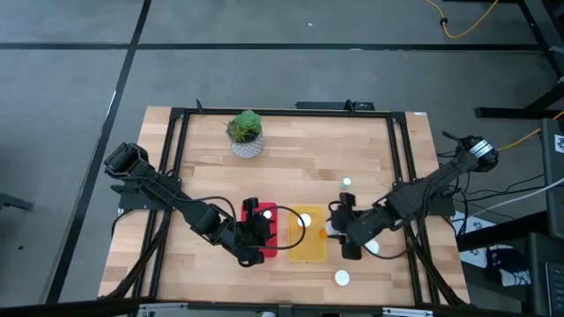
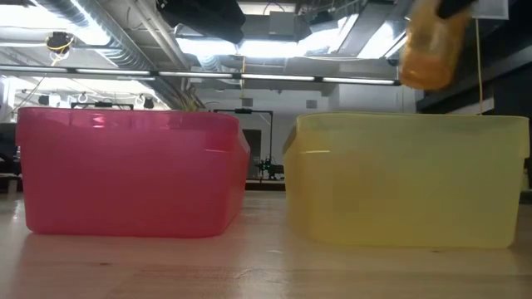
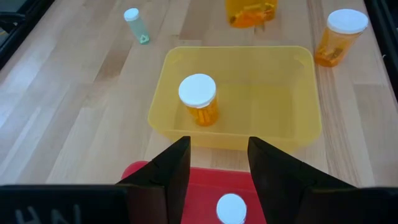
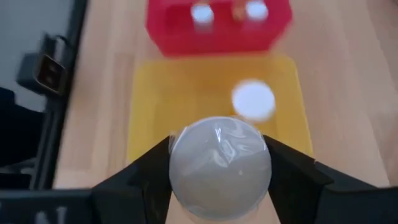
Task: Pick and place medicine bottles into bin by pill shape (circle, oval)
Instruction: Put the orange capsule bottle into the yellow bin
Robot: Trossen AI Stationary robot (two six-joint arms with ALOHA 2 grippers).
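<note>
My right gripper (image 4: 221,171) is shut on an orange medicine bottle with a white cap (image 1: 328,231), held above the right edge of the yellow bin (image 1: 307,251). The bottle shows above that bin in the low view (image 2: 431,46). One orange bottle (image 3: 199,99) stands in the yellow bin. My left gripper (image 3: 217,168) is open and empty above the red bin (image 1: 269,246), which holds two white-capped bottles (image 4: 202,14) (image 4: 255,9). Other bottles stand on the table (image 1: 346,182) (image 1: 342,277) (image 3: 339,37). My right gripper pinches the bottle at its cap end (image 4: 180,155) between its two fingers, one on each side. The fingers come from above, pointing down. The orange body (image 2: 428,54) hangs below them, a little tilted, clear of the yellow bin's rim.
A potted green plant (image 1: 246,132) stands at the table's far side. A small pale bottle (image 3: 135,25) lies on the wood beyond the yellow bin. A black frame (image 1: 176,141) runs round the table's edges. Bare wood lies between the plant and the bins.
</note>
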